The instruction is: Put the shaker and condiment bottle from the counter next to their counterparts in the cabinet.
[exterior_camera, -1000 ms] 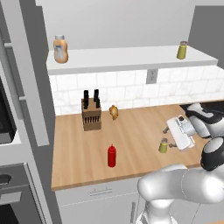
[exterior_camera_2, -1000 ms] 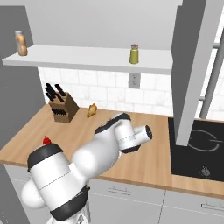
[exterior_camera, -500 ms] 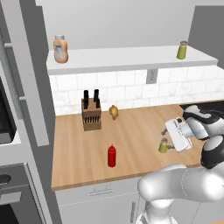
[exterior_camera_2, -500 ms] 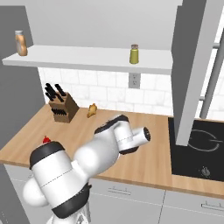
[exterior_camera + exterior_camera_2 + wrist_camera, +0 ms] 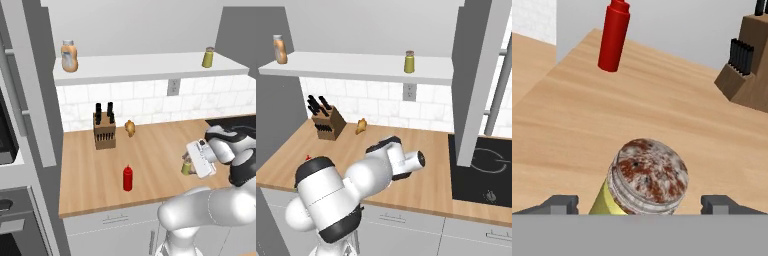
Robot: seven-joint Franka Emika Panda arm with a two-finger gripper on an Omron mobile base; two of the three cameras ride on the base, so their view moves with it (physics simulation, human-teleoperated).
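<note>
The olive-yellow shaker (image 5: pixel 646 180) stands on the light-wood counter (image 5: pixel 150 150), its speckled grey cap close under the hand camera. My gripper (image 5: pixel 641 206) is open, one fingertip on each side of the shaker with a gap to each. In the left base view the gripper (image 5: pixel 191 161) covers part of the shaker (image 5: pixel 186 168). The red condiment bottle (image 5: pixel 128 178) stands near the counter's front edge, its body (image 5: pixel 614 35) also in the hand view. On the cabinet shelf (image 5: pixel 150 67) stand the orange bottle (image 5: pixel 69 56) at the left and the second shaker (image 5: pixel 208 57) at the right.
A wooden knife block (image 5: pixel 104 131) and a small tan lumpy item (image 5: pixel 130 128) sit near the tiled wall. A black cooktop (image 5: pixel 481 165) lies to the right of the counter under a grey hood column (image 5: pixel 476 85). My arm hides most of the red bottle in the right base view.
My hand has crept a little left and down, closing in on the shaker. The shaker and the red bottle have stayed where they were.
</note>
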